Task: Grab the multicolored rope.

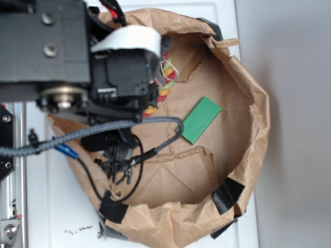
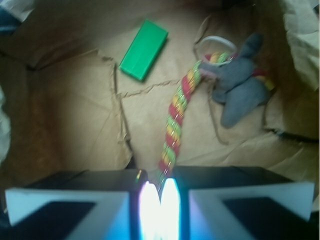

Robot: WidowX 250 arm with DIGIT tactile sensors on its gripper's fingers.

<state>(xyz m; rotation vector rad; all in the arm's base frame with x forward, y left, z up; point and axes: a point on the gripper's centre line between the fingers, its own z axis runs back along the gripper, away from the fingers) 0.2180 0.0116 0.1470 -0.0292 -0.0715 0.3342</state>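
White tabletop (image 1: 227, 15), brown paper bag (image 1: 258, 108) rolled down into a basin on it, black tape at rim. Arm body over bag's left side in exterior view. Multicolored rope (image 2: 175, 120) on bag floor, running from gripper (image 2: 160, 192) up toward far wall, far end curling under grey cloth piece (image 2: 240, 85). Green block (image 2: 144, 49) near far-left fold, apart from rope. Fingers together, above rope's near end.

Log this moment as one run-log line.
gripper: above multicolored rope | rope end: not held | green block: apart, untouched
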